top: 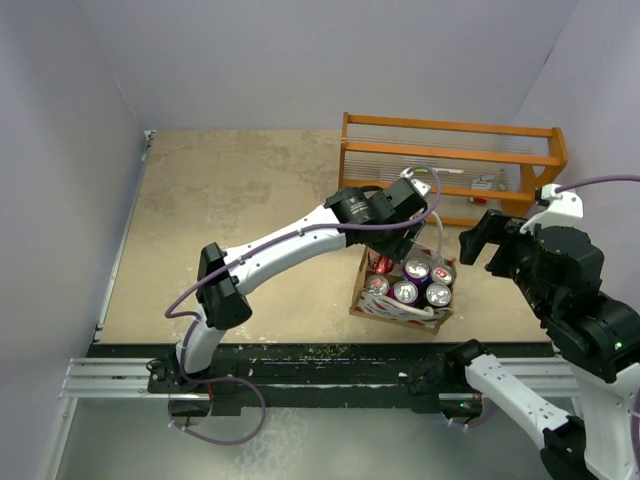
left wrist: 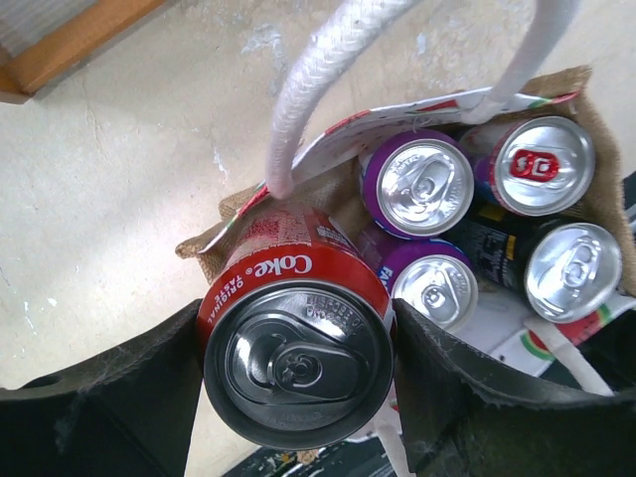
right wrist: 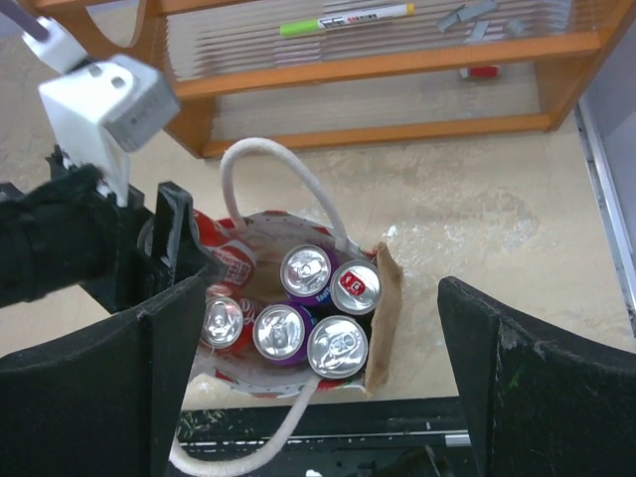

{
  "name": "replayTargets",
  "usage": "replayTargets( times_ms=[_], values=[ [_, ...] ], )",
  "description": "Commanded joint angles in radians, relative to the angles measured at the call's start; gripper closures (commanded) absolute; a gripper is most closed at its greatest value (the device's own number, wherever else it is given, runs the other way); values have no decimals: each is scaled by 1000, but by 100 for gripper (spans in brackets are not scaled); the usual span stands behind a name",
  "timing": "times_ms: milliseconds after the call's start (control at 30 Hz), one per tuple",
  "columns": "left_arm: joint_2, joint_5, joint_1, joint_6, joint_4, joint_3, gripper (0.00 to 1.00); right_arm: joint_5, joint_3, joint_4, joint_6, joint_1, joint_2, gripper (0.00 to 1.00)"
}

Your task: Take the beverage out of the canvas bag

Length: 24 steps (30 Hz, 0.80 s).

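Note:
The canvas bag [top: 366, 299] stands on the table near the front edge, tan sides and white loop handles [right wrist: 260, 159], with several cans inside. My left gripper [left wrist: 298, 370] is shut on a red Coke can [left wrist: 296, 343] at the bag's far-left corner and holds it higher than the other cans. It shows in the top view [top: 398, 232] over the bag. The purple cans [left wrist: 417, 187] and a silver-topped can [right wrist: 338, 347] stay in the bag [right wrist: 384, 310]. My right gripper [top: 489, 243] is open and empty, hovering right of and above the bag, as in its wrist view [right wrist: 318, 368].
An orange wooden rack [top: 450, 165] stands behind the bag, with a green marker [right wrist: 343, 20] and small bits on its shelf. The black rail [top: 320, 365] runs along the table's front edge. White walls close in the left, back and right.

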Motion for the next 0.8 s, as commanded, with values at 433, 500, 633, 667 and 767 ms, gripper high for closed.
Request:
replayTargets(
  times_ms=[433, 500, 633, 667, 767],
  values=[
    [-183, 213, 114, -247, -49, 116, 100, -150, -7, -85, 108, 0, -32, 0],
    [-204, 238, 132, -271, -48, 108, 100, -164, -11, -89, 112, 0, -31, 0],
    [-239, 294, 177, -300, -44, 104, 100, -167, -15, -98, 125, 0, -29, 0],
    [-247, 304, 188, -304, -44, 106, 100, -167, -18, -99, 130, 0, -30, 0],
    [-280, 320, 221, -306, -47, 107, 100, -165, -38, -83, 143, 0, -40, 0]
  ],
)
